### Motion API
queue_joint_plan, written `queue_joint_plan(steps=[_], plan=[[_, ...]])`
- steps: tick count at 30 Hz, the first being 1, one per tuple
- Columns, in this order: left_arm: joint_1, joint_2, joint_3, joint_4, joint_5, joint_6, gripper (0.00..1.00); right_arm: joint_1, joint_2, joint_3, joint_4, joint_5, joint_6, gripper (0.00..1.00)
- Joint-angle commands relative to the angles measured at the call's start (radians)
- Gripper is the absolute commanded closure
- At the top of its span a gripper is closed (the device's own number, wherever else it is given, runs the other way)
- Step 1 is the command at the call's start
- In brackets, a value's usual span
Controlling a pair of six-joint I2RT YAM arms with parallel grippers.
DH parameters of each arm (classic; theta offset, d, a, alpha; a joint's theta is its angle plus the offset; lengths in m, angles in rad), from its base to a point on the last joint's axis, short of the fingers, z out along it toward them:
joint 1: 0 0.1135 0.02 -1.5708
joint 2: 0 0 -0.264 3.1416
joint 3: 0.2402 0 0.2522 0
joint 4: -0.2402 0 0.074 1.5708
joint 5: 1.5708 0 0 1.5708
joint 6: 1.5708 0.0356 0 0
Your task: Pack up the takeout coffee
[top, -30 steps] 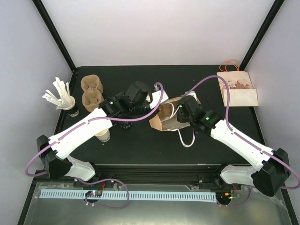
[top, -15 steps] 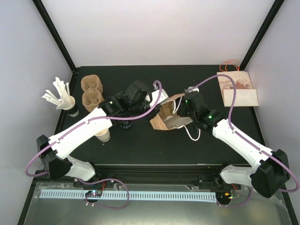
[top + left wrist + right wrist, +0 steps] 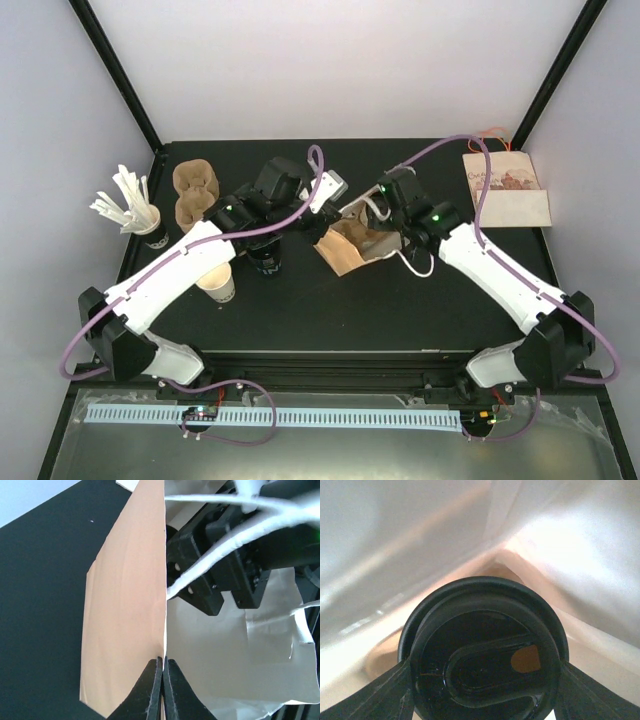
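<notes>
Coffee cup (image 3: 482, 650): inside the paper bag (image 3: 125, 605) at mid-table, grasped at its lidded top by the right gripper (image 3: 485, 672). Left gripper (image 3: 163, 664) is clenched on the bag's brown edge, apparently to hold the mouth spread. The lid faces the wrist; the long axis seems to run base-first into the bag. A spare bag (image 3: 510, 190) lies far right.

overhead view, wrist close-ups sharing bag (image 3: 342, 255)

A flat printed paper bag with orange handles (image 3: 510, 190) lies at the upper right of the black table (image 3: 300, 310). At upper left, brown pulp cup trays (image 3: 195, 195) sit beside a dark cup of white sticks (image 3: 132, 208).
</notes>
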Motion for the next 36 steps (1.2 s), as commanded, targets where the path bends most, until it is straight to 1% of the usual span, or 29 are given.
queue_joint_plan(steps=[1, 5, 7, 10, 12, 14, 16, 19, 20, 21, 24, 28, 31, 33, 36], plan=[[0.049, 0.031, 0.070, 0.054, 0.138, -0.139, 0.97, -0.022, 0.060, 0.171, -0.218, -0.018, 0.028, 0.65], [0.058, 0.087, 0.129, -0.013, 0.209, -0.201, 0.92, -0.046, 0.119, 0.284, -0.352, -0.061, 0.096, 0.67], [0.058, 0.109, 0.140, -0.028, 0.236, -0.258, 0.93, -0.049, 0.128, 0.298, -0.364, -0.061, 0.123, 0.67], [0.056, 0.138, 0.141, -0.025, 0.281, -0.340, 0.91, -0.051, 0.132, 0.297, -0.338, -0.084, 0.133, 0.67], [0.056, 0.145, 0.144, -0.033, 0.290, -0.365, 0.85, -0.051, 0.138, 0.311, -0.352, -0.093, 0.134, 0.67], [0.055, 0.127, 0.143, -0.033, 0.274, -0.374, 0.57, -0.051, 0.129, 0.307, -0.351, -0.099, 0.115, 0.67], [0.061, 0.102, 0.140, -0.017, 0.257, -0.384, 0.35, -0.051, 0.116, 0.289, -0.351, -0.098, 0.095, 0.67], [0.090, 0.072, 0.136, 0.018, 0.227, -0.419, 0.12, -0.051, 0.109, 0.287, -0.359, -0.098, 0.047, 0.67], [0.106, 0.068, 0.147, 0.015, 0.226, -0.435, 0.05, -0.051, 0.109, 0.292, -0.366, -0.099, 0.039, 0.67], [0.127, 0.069, 0.160, 0.008, 0.233, -0.447, 0.02, -0.050, 0.114, 0.301, -0.375, -0.099, 0.036, 0.67], [0.171, 0.091, 0.214, -0.033, 0.264, -0.434, 0.01, -0.050, 0.143, 0.348, -0.411, -0.105, 0.054, 0.67], [0.182, 0.146, 0.293, -0.105, 0.265, -0.358, 0.01, -0.050, 0.182, 0.410, -0.424, -0.123, 0.064, 0.67], [0.193, 0.201, 0.343, -0.121, 0.379, -0.326, 0.01, -0.050, 0.197, 0.433, -0.416, -0.152, 0.061, 0.67], [0.187, 0.253, 0.412, -0.184, 0.436, -0.275, 0.01, -0.051, 0.199, 0.431, -0.406, -0.164, 0.063, 0.67], [0.168, 0.319, 0.504, -0.281, 0.402, -0.174, 0.01, -0.051, 0.206, 0.429, -0.394, -0.183, 0.065, 0.67]])
